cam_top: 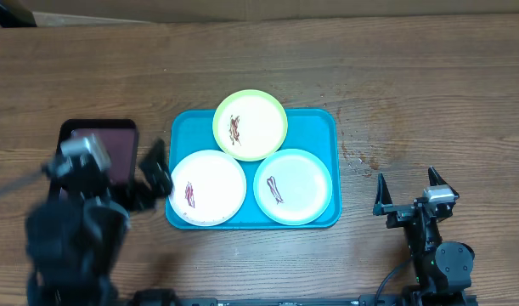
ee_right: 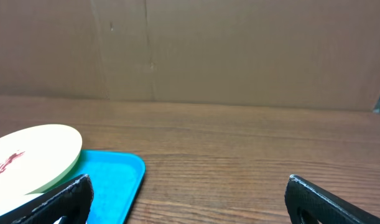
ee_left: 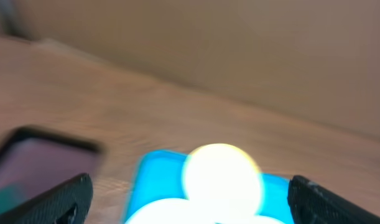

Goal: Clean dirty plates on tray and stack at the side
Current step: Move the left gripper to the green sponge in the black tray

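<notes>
Tray (cam_top: 327, 124) mid worktop (cam_top: 429, 76), three streaked plates (cam_top: 261, 109) on it | left hand (cam_top: 154, 177) wide, empty; white plate (cam_top: 215, 180) just to its right, so you reach nearest here | right hand (cam_top: 406, 182) wide, empty; well apart from tray

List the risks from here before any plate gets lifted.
The yellow-green plate seems to overlap the white plate and the mint plate, so lifting either of those first may tip it. The open left end effector, blurred beside the tray, could knock the tray sideways.
</notes>
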`<action>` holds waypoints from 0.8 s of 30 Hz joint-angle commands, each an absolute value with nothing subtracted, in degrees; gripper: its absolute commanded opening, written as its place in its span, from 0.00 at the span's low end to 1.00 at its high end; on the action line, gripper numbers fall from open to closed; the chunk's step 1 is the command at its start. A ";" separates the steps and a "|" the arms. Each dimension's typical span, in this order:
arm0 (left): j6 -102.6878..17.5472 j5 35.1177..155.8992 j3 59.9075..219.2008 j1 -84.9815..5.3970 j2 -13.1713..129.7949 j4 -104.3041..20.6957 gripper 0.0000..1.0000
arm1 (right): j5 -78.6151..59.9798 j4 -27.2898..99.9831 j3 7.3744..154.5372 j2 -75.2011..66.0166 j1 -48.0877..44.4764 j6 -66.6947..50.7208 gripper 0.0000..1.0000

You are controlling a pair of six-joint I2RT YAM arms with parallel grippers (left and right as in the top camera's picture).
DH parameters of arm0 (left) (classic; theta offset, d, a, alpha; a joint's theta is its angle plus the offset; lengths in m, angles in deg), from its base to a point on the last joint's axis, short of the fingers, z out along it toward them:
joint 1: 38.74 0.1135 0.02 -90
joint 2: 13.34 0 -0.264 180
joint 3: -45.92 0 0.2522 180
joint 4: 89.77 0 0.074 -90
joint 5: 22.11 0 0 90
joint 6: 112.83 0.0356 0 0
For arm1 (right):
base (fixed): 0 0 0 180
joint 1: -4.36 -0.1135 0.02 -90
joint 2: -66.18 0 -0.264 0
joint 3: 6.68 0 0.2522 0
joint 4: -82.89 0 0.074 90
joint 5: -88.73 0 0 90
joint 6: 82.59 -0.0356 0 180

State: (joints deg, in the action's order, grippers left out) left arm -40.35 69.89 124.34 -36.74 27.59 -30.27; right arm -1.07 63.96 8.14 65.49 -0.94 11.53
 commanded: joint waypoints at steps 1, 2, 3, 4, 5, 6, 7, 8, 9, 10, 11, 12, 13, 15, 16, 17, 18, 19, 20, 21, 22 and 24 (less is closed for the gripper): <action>-37.62 50.09 131.82 -36.39 38.59 -25.49 1.00 | -1.35 64.29 7.55 65.80 -1.20 11.75 1.00; -39.24 48.12 132.69 -36.37 40.68 -24.74 1.00 | -1.35 64.29 7.55 65.80 -1.20 11.73 1.00; -41.38 46.20 133.30 -36.13 43.04 -24.22 1.00 | -1.35 64.29 7.55 65.80 -1.20 11.73 1.00; -43.06 45.15 133.37 -35.58 44.88 -24.07 1.00 | -1.35 64.29 7.55 65.80 -1.20 11.73 1.00; -44.72 44.63 133.35 -34.71 46.65 -23.91 1.00 | -1.35 64.29 7.55 65.80 -1.20 11.73 1.00; -46.47 44.58 133.32 -33.46 48.47 -23.72 1.00 | -1.35 64.29 7.55 65.80 -1.20 11.73 1.00; -49.38 45.52 133.35 -31.63 50.56 -23.59 1.00 | -1.35 64.29 7.55 65.80 -1.20 11.73 1.00; -50.60 46.77 133.35 -30.14 52.03 -23.56 1.00 | -1.35 64.29 7.55 65.80 -1.20 11.73 1.00; -51.02 49.11 133.35 -28.13 53.73 -23.76 1.00 | -1.35 64.29 7.55 65.80 -1.20 11.75 1.00; -50.97 51.82 133.35 -25.62 55.50 -23.81 1.00 | -1.35 64.29 7.55 65.80 -1.20 11.73 1.00; -50.95 53.91 133.35 -23.32 56.92 -23.81 1.00 | -1.35 64.29 7.55 65.80 -1.20 11.73 1.00; -50.95 55.88 133.35 -21.03 58.28 -23.83 1.00 | -1.35 64.29 7.55 65.80 -1.20 11.73 1.00; -50.97 57.67 133.35 -18.67 59.55 -23.91 1.00 | -1.35 64.29 7.55 65.80 -1.20 11.73 1.00; -50.97 61.52 133.35 -14.08 62.10 -24.07 1.00 | -1.35 64.29 7.55 65.80 -1.20 11.75 1.00; -50.95 63.36 133.35 -12.33 63.22 -23.96 1.00 | -1.35 64.29 7.55 65.80 -1.20 11.75 1.00; -50.97 65.08 133.35 -10.82 64.38 -23.70 1.00 | -1.35 64.29 7.55 65.80 -1.20 11.73 1.00; -50.95 66.44 133.35 -9.55 65.54 -23.24 1.00 | -1.35 64.29 7.55 65.80 -1.20 11.73 1.00; -50.95 66.90 133.35 -8.57 66.76 -22.58 1.00 | -1.35 64.29 7.55 65.80 -1.20 11.75 1.00; -50.84 66.77 133.35 -7.80 67.96 -21.73 1.00 | -1.35 64.29 7.55 65.80 -1.20 11.73 1.00; -50.36 66.39 133.35 -7.08 69.38 -20.61 1.00 | -1.35 64.29 7.55 65.80 -1.20 11.75 1.00; -49.84 66.22 133.35 -6.60 70.65 -19.67 1.00 | -1.35 64.29 7.55 65.80 -1.20 11.73 1.00; -49.66 66.05 133.35 -5.95 73.10 -18.32 1.00 | -1.35 64.29 7.55 65.80 -1.20 11.73 1.00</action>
